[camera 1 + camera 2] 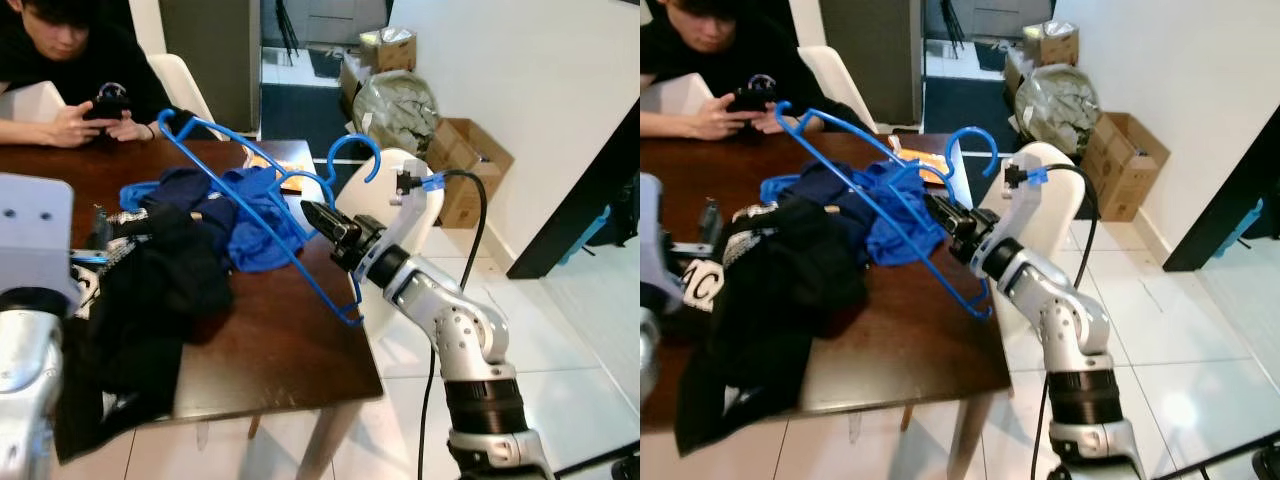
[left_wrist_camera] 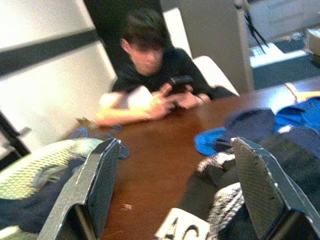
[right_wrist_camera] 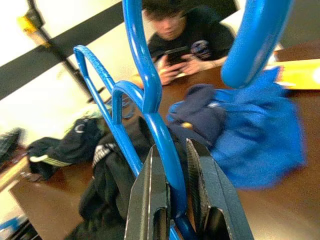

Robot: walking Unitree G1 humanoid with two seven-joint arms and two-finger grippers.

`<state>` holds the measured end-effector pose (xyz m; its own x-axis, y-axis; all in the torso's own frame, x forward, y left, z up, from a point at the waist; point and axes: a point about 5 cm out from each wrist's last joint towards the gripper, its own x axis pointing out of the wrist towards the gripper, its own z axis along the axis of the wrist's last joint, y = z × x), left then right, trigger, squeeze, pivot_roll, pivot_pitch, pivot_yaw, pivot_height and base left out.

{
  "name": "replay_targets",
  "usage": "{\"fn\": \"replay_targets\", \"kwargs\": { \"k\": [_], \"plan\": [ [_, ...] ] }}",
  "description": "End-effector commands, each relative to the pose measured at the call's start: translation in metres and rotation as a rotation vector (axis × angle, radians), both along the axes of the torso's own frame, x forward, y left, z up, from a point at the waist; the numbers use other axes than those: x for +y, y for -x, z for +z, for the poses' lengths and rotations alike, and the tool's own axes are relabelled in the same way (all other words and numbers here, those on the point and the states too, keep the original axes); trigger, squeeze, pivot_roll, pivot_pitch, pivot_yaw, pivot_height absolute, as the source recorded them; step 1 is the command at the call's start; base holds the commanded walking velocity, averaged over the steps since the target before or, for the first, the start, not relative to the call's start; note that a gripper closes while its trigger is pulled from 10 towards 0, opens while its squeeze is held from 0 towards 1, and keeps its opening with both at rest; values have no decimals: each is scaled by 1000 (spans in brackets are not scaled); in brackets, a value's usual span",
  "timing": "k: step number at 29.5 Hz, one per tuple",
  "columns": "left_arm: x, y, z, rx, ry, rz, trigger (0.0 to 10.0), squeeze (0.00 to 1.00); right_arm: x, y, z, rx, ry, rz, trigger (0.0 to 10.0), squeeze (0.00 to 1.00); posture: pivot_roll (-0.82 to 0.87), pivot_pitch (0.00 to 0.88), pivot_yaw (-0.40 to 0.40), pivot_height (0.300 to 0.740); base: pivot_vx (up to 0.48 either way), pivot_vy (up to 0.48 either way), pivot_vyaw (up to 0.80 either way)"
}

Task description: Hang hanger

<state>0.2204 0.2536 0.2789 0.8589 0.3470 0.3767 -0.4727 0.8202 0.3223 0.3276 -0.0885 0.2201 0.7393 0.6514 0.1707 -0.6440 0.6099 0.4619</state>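
The right gripper (image 3: 170, 200) is squeezed tight on the blue hanger (image 1: 262, 215) near the middle of the picture, holding it up above the brown table (image 1: 290, 340). At the far left, the left gripper (image 2: 175, 195) is wide open, holding nothing, over the dark clothes (image 1: 160, 290).

Spread fingers (image 2: 102, 175) above clothes-strewn table (image 2: 160, 145)

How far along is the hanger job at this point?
Done: the right claw is shut on the blue plastic hanger, lifted above the brown wooden table. In hand: carrying it. Left: hanging it; no rail is visible. The left claw is open over the black clothing.
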Motion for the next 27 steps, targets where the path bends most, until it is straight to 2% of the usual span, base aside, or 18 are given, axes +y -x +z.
{"fn": "replay_targets", "kwargs": {
  "k": [1, 3, 5, 6, 8, 10, 11, 14, 15, 19, 21, 25, 27],
  "plan": [
    [9, 3, 5, -8, -15, 49, 10000, 0, 4, 2, 1, -29, 31, -7, 10000, 0, 159, 54, -111, 740, -480, 0, 0],
    [12, 4, 6, -10, -17, 62, 10000, 0, 4, 2, 1, -34, 38, -9, 10000, 0, 159, 54, -111, 740, -240, 0, 0],
    [18, 4, -3, -22, 128, 50, 10000, 0, 7, 5, 1, -74, 90, 20, 10000, 0, 159, 51, -106, 740, 0, 0, 397],
    [18, 4, -3, -22, 128, 50, 10000, 0, 7, 5, 1, -74, 90, 20, 10000, 0, 159, 51, -106, 740, 0, 0, 794],
    [18, 2, -15, -17, 222, 12, 10000, 0, 8, 8, 0, -101, 131, 41, 10000, 0, 156, 50, -106, 740, 0, 0, 794],
    [18, 2, -15, -17, 222, 12, 10000, 0, 8, 8, 0, -101, 131, 41, 10000, 0, 156, 50, -106, 740, 0, 0, 794],
    [10, -4, -27, 17, 266, -54, 10000, 0, 5, 8, 0, -102, 131, 25, 10000, 0, 153, 48, -107, 740, 0, 0, 788],
    [5, -8, -30, 22, 284, -84, 10000, 0, 4, 7, 0, -102, 131, 18, 10000, 0, 151, 47, -106, 740, 0, 0, 792],
    [-5, -17, -28, 7, 296, -152, 10000, 0, 2, 6, -1, -106, 135, 5, 10000, 0, 149, 43, -105, 740, 0, 0, 794],
    [-12, -24, -25, 12, 272, -206, 10000, 0, 1, 6, -1, -109, 135, -5, 10000, 0, 149, 43, -105, 740, 0, 0, 794],
    [-14, -31, -21, 10, 284, -252, 10000, 0, 0, 4, -1, -121, 145, -42, 10000, 0, 149, 39, -104, 740, 362, 0, 791],
    [-14, -37, -16, -1, 277, -279, 10000, 0, -1, 1, -5, -116, 148, -97, 10000, 0, 155, 32, -106, 740, 480, 0, 0],
    [-21, -48, -8, -17, 267, -350, 10000, 0, -5, -2, -16, -70, 184, -134, 10000, 0, 162, 16, -108, 740, 480, 0, 0]
  ]
}}
